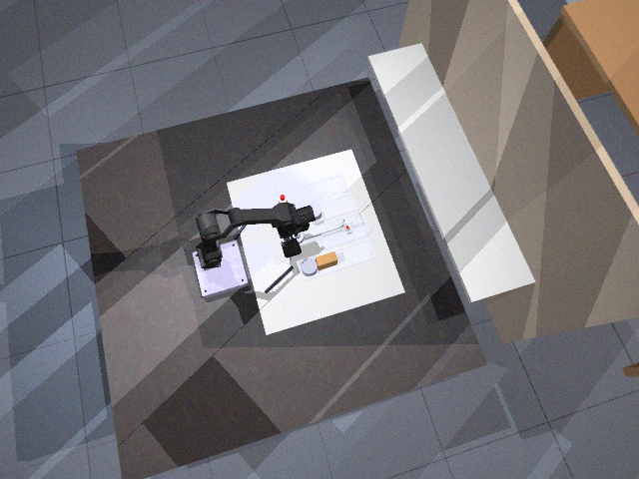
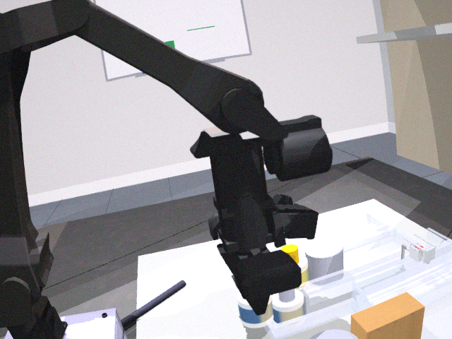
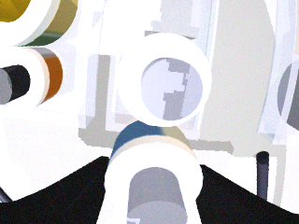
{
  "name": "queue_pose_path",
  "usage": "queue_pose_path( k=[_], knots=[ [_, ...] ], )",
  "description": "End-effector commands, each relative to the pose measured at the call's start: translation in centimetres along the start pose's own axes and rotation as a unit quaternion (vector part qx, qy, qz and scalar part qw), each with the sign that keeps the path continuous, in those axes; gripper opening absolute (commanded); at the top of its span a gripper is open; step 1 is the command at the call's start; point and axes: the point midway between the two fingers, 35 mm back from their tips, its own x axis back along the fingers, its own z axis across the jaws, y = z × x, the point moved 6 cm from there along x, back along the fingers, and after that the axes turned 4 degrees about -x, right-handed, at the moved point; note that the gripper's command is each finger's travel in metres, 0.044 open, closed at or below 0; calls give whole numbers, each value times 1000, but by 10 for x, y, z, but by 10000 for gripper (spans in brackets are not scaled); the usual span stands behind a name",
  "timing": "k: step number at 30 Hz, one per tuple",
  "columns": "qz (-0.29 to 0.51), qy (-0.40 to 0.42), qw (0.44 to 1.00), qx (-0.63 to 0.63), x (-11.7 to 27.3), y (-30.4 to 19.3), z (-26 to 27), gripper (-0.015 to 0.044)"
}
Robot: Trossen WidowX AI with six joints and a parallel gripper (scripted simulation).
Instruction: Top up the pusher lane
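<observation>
The gripper (image 2: 260,310) (image 3: 152,170) is clamped on the blue-and-cream jar (image 2: 254,314) (image 3: 154,145), which is at the front end of the clear lane (image 2: 330,316) (image 3: 108,93). The matching jar (image 2: 288,308) (image 3: 127,81) stands just beyond it, inside the lane.
</observation>
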Motion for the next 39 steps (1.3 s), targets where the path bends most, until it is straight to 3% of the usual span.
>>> queue_pose_path(
  k=[1,39],
  knots=[
    [-13,1,1000,1,3,7,0,0],
    [-13,1,1000,1,5,20,1,0]
  ],
)
